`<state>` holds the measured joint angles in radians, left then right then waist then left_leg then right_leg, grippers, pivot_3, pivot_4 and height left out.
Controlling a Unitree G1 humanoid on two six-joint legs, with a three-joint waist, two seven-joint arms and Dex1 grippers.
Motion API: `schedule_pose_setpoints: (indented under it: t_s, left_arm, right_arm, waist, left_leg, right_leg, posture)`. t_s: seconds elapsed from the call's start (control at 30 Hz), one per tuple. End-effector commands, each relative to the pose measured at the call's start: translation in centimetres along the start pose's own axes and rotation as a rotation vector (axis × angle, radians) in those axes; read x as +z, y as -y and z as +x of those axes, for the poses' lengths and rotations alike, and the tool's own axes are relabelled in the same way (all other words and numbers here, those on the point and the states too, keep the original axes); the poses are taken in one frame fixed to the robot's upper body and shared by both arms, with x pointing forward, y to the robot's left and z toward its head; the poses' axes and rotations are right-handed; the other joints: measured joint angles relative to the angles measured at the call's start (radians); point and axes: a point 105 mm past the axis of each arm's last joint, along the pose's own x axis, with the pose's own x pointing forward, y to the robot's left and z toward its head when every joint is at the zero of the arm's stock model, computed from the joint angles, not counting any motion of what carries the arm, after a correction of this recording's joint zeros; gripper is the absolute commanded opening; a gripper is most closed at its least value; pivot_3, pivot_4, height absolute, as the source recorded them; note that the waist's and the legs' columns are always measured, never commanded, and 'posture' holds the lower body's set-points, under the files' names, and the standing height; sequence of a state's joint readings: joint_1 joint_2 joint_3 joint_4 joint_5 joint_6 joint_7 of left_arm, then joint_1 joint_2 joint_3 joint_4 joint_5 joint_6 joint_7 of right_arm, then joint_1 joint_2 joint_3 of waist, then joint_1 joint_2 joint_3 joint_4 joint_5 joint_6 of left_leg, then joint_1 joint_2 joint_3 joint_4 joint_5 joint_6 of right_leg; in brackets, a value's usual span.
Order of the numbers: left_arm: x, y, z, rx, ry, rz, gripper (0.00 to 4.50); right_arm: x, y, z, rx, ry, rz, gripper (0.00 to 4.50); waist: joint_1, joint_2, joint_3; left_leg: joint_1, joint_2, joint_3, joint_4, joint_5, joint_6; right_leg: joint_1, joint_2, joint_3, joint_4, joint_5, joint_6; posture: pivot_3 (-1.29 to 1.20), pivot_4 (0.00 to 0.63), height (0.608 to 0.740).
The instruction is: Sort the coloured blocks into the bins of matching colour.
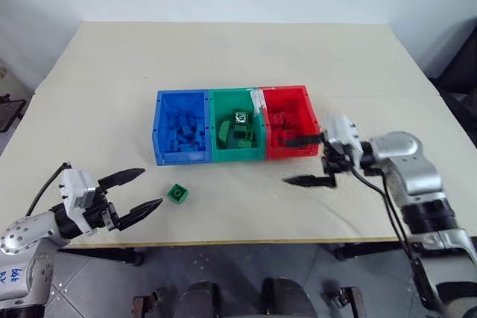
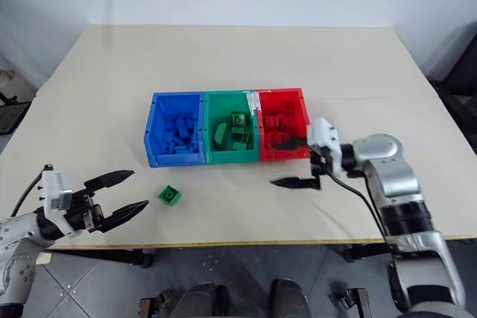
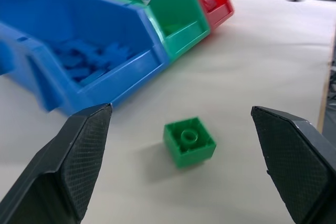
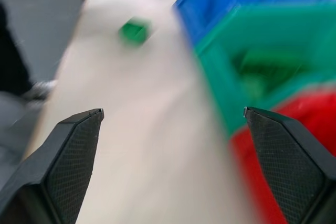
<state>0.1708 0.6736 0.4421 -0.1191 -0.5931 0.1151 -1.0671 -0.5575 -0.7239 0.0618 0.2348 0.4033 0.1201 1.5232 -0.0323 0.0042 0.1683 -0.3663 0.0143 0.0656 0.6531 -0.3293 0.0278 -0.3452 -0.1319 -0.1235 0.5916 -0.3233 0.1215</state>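
Three joined bins stand mid-table: the blue bin (image 1: 181, 128) holds several blue blocks, the green bin (image 1: 236, 126) green ones, the red bin (image 1: 288, 122) red ones. One small green block (image 1: 177, 193) lies alone on the table in front of the blue bin. My left gripper (image 1: 139, 193) is open at the near left, its fingertips pointing at that block (image 3: 189, 141) from a short way off, with nothing between them. Open and empty, my right gripper (image 1: 305, 160) hangs just off the red bin's front right corner, pointing left.
The beige table (image 1: 238, 57) stretches wide behind the bins. Its front edge (image 1: 246, 242) runs close below both grippers. Dark furniture (image 1: 458, 80) stands past the table's right side.
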Motion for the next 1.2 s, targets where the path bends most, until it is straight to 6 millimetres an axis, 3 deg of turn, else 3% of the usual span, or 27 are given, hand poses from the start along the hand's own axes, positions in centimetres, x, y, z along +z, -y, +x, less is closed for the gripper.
schedule_pose_setpoints:
  t_s: [0.03,0.23,0.37,0.53,0.6,0.77,1.2]
  left_arm:
    - [0.3,0.3,-1.9,0.035,-0.018,0.032,4.5]
    - [-0.1,0.6,-4.7,0.103,-0.079,0.017,4.5]
    - [-0.1,1.1,-5.1,0.104,-0.09,0.013,4.5]
    - [0.6,2.0,-2.9,0.081,-0.054,0.026,4.5]
    - [0.6,2.5,-1.0,0.052,-0.048,0.034,4.5]
    - [-0.7,2.4,2.6,0.081,-0.115,0.02,4.5]
    - [-3.8,1.3,6.7,0.039,-0.184,0.007,4.5]
  right_arm:
    - [0.6,-0.5,-1.9,0.042,-0.013,-0.069,4.46]
    - [0.3,0.4,-3.3,0.018,-0.061,-0.077,4.46]
    - [0.7,1.1,-3.2,0.009,-0.051,-0.088,4.46]
    - [1.0,1.4,-2.5,0.018,-0.029,-0.1,4.46]
    - [1.0,1.5,-2.4,0.023,-0.028,-0.1,4.46]
    - [1.2,1.5,-2.2,0.017,-0.022,-0.109,4.46]
    - [1.2,0.7,-2.1,-0.017,-0.011,-0.101,4.46]
  waist:
    - [-0.003,0.0,0.0]
    - [0.005,0.0,0.0]
    - [0.007,0.001,0.001]
    - [0.006,0.001,0.001]
    - [0.006,0.002,0.001]
    - [0.007,0.002,0.001]
    - [0.02,0.002,0.001]
  left_leg:
    - [0.0,0.0,0.001,0.0,0.0,0.0]
    - [0.0,0.0,0.0,0.0,0.0,0.0]
    - [0.0,0.0,-0.001,0.001,0.0,0.0]
    - [0.0,0.0,-0.002,0.001,-0.001,-0.001]
    - [-0.001,0.0,-0.002,0.001,-0.001,-0.001]
    - [0.0,0.0,-0.003,0.002,0.0,0.0]
    - [-0.001,0.0,-0.003,0.005,-0.001,0.0]
  right_leg:
    - [0.0,0.0,0.0,-0.001,0.0,0.0]
    - [0.001,-0.001,0.0,-0.002,0.0,0.0]
    - [0.001,-0.003,0.0,-0.002,0.0,0.0]
    - [0.001,-0.003,0.0,-0.003,0.0,0.0]
    - [0.001,-0.003,0.0,-0.003,0.0,0.0]
    - [0.003,-0.003,0.0,-0.002,0.0,0.0]
    - [0.003,-0.001,-0.004,-0.001,0.0,0.0]
  posture:
    - [0.0,0.15,0.74]
    - [0.0,0.15,0.74]
    - [0.0,0.15,0.74]
    - [0.0,0.15,0.74]
    - [0.0,0.15,0.74]
    - [0.0,0.15,0.74]
    - [0.0,0.15,0.74]
